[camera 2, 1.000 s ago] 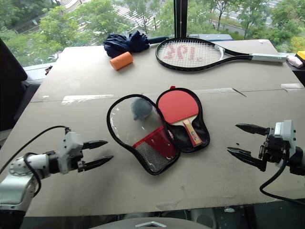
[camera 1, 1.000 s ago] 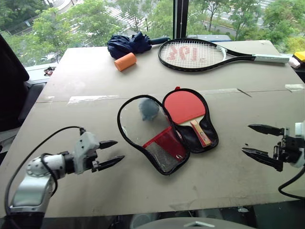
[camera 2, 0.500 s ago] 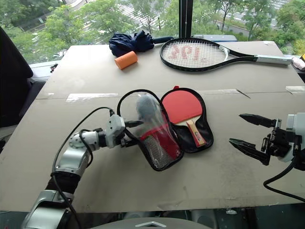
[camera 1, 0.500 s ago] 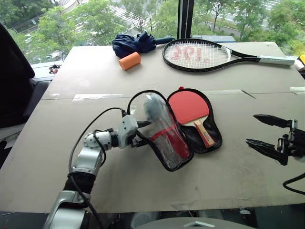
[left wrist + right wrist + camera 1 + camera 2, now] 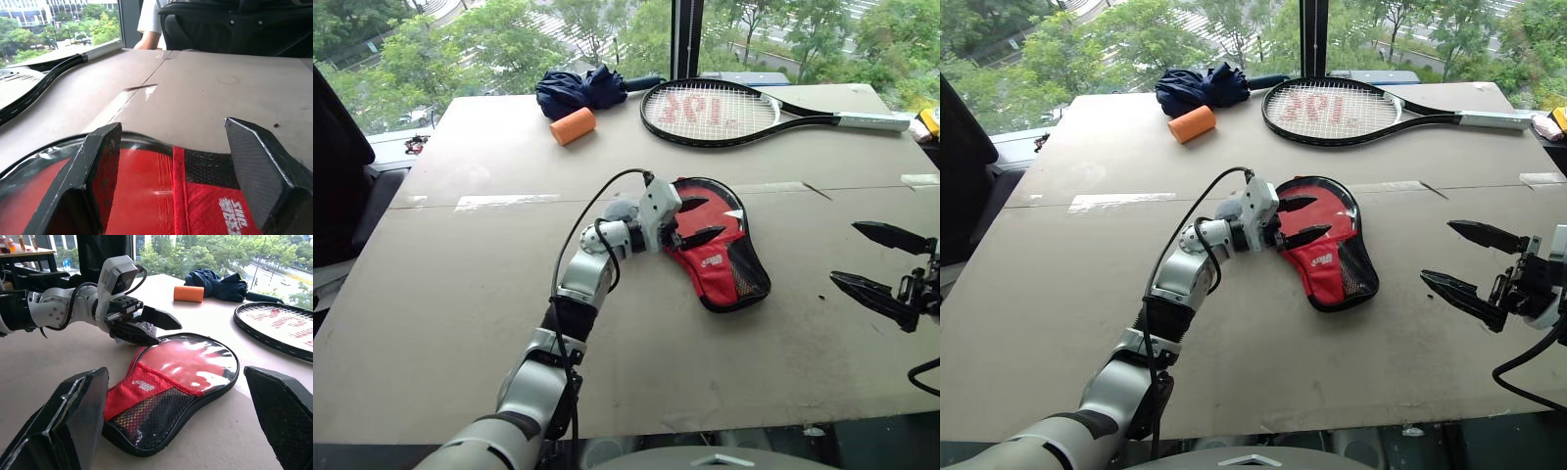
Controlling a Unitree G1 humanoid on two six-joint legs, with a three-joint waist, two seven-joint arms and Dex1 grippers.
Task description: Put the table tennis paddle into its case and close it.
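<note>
Tabletop (image 5: pixel 460 294): case (image 5: pixel 720 257) folded shut, red, clear window, mesh pocket; left hand (image 5: pixel 697 220) spread above; right hand (image 5: pixel 881 269) spread.

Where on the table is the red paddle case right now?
In the head views the case lies folded shut mid-table, just right of the left pincer, with the tennis racket beyond it.

The case (image 5: pixel 717 250) lies folded shut over the paddle, so the paddle's handle is hidden; a red blur under the clear flap is perhaps its face. The left gripper (image 5: pixel 698 221) covers the case's left edge. Whether the zip is closed cannot be told. The right gripper (image 5: pixel 886 269) is cut off at the right edge. A person (image 5: pixel 149 22) is cropped at the frame's top.
</note>
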